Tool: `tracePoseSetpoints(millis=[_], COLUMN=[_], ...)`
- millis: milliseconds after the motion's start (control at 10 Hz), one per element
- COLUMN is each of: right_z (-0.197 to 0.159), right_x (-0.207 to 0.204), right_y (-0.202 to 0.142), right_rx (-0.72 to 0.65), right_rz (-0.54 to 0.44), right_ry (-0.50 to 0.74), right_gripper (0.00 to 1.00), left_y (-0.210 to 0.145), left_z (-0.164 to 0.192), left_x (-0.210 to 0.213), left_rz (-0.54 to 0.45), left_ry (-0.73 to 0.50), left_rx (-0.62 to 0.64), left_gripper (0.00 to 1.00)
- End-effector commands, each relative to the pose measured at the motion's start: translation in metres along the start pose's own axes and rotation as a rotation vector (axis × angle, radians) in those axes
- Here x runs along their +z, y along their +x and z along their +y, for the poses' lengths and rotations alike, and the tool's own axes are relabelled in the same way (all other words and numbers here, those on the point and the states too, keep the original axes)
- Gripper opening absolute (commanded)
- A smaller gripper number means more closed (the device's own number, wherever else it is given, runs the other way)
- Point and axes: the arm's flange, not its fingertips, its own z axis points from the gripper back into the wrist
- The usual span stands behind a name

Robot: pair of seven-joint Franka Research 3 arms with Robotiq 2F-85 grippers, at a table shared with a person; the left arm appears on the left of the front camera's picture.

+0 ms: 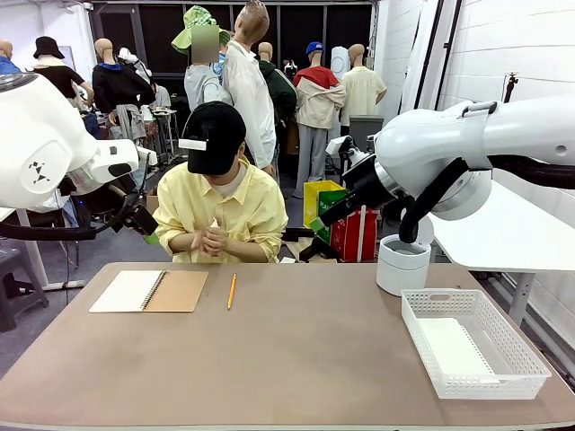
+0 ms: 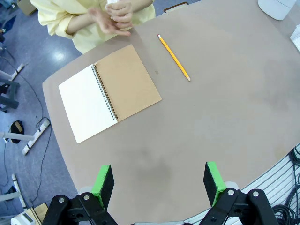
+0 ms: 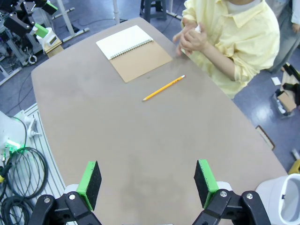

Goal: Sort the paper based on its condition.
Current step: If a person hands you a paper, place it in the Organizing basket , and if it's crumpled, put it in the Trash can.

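Seemingly sorting hasn't begun: both pincers, left pincer (image 2: 159, 185) and right pincer (image 3: 147, 183), gape wide (holding nothing); next, a sheet from the person's hands (image 1: 208, 239) at twelve o'clock.

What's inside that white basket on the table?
The white basket holds flat white paper lying on its bottom. Whether it is one sheet or several stacked cannot be told.

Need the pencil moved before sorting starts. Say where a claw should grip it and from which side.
Grip the pencil at mid-shaft, coming straight down from above. It lies flat on the bare table, to the right of the notebook, its length running toward the person, so set the fingers across the thin shaft, one on either long side. The open left claw is probably the nearer one.
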Motion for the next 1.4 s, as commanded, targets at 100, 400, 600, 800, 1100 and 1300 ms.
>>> tracePoseSetpoints(millis=[100, 400, 600, 800, 1100, 1300], right_z=[0.0007, 0.0007, 0.0007, 0.0007, 0.0007, 0.0007], right_x=[-0.0001, -0.0001, -0.0001, -0.0001, -0.0001, -0.0001], right_y=[0.0003, 0.0003, 0.0003, 0.0003, 0.0003, 0.0003], right_rx=[-0.005, -0.005, -0.005, -0.005, -0.005, -0.005], right_rz=[0.003, 0.003, 0.003, 0.003, 0.003, 0.003], right_ry=[-0.003, -0.003, -0.003, -0.003, -0.003, -0.003], right_gripper=[1.00, 1.00, 1.00, 1.00, 1.00, 1.00], left_y=[-0.0002, -0.0002, -0.0002, -0.0002, -0.0002, -0.0002], left_z=[0.0014, 0.0014, 0.0014, 0.0014, 0.0014, 0.0014], left_x=[0.0004, 0.0004, 0.0004, 0.0004, 0.0004, 0.0004], left_rz=[0.000, 0.000, 0.000, 0.000, 0.000, 0.000], left_ry=[0.004, 0.004, 0.004, 0.004, 0.004, 0.004], left_rx=[-0.002, -0.002, -0.002, -0.002, -0.002, -0.002], left_gripper=[1.00, 1.00, 1.00, 1.00, 1.00, 1.00])
